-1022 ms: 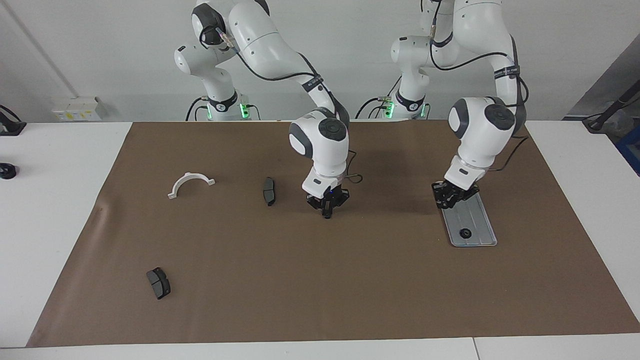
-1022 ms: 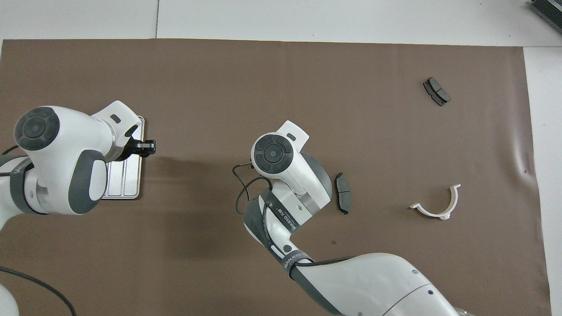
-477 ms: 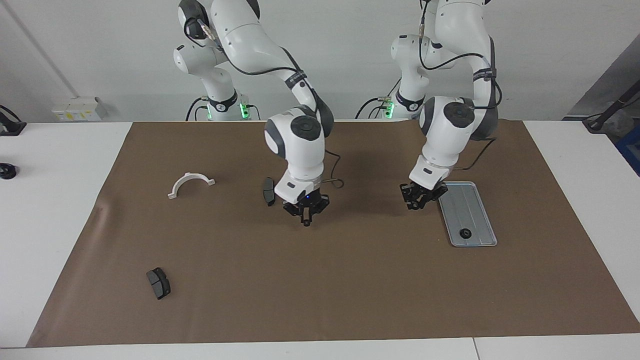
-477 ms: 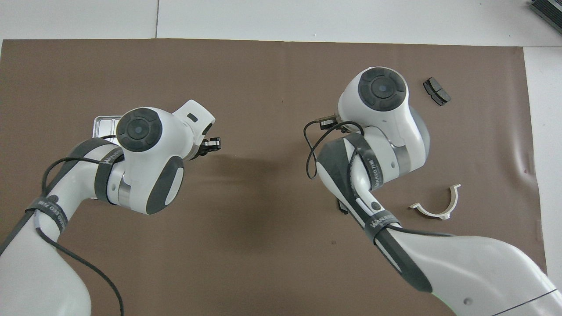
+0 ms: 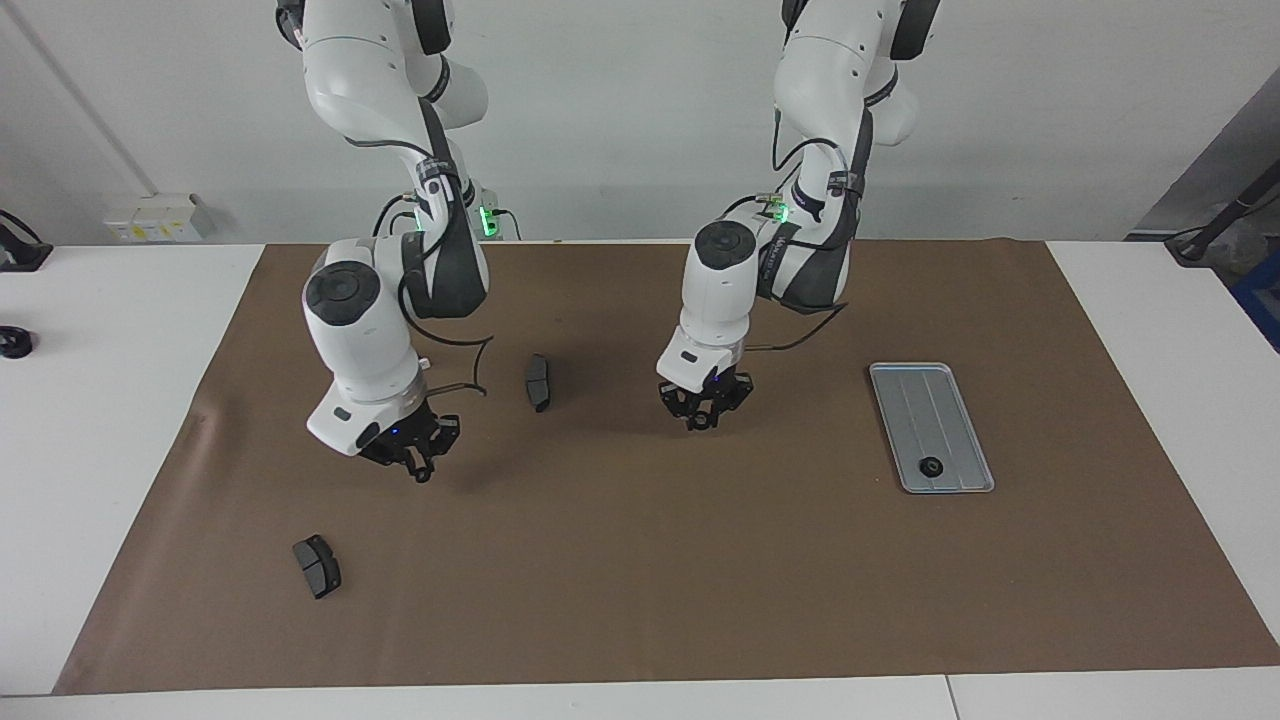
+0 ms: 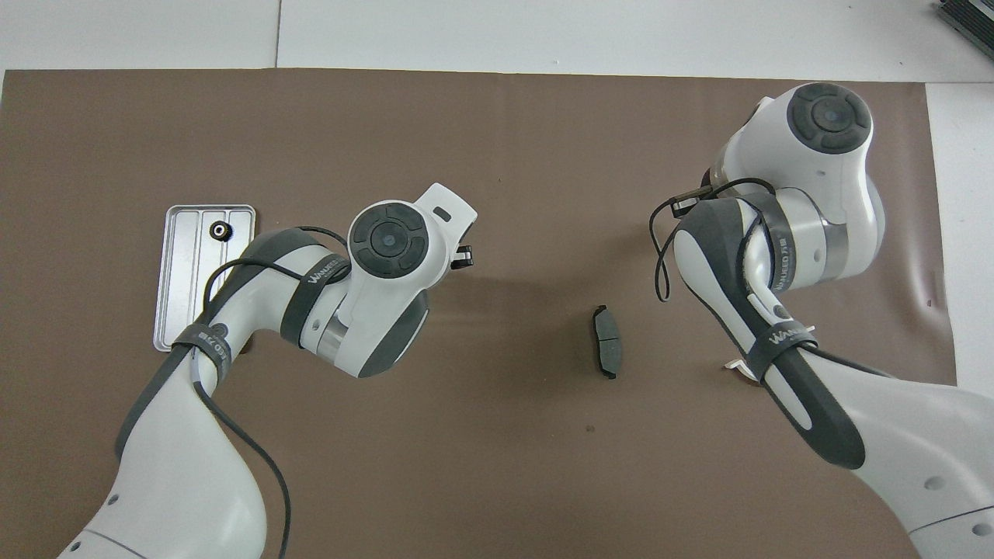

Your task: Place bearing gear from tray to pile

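Bearing gear transfer: both arms being swung away from the tray (image 5: 950, 400), toward the pile.
The left gripper (image 5: 700, 418) is being carried clear of the tray, over the worktop between it and a brake pad (image 5: 538, 381); its fingers' state cannot be told. The right gripper (image 5: 420, 468) fingers are being held slightly apart. One bearing gear (image 5: 931, 466) is being left in the tray.

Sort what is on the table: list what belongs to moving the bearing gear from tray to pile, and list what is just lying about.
Job:
bearing gear
tray
pile's brake pads
left end effector
right end effector

Lying about:
brown mat
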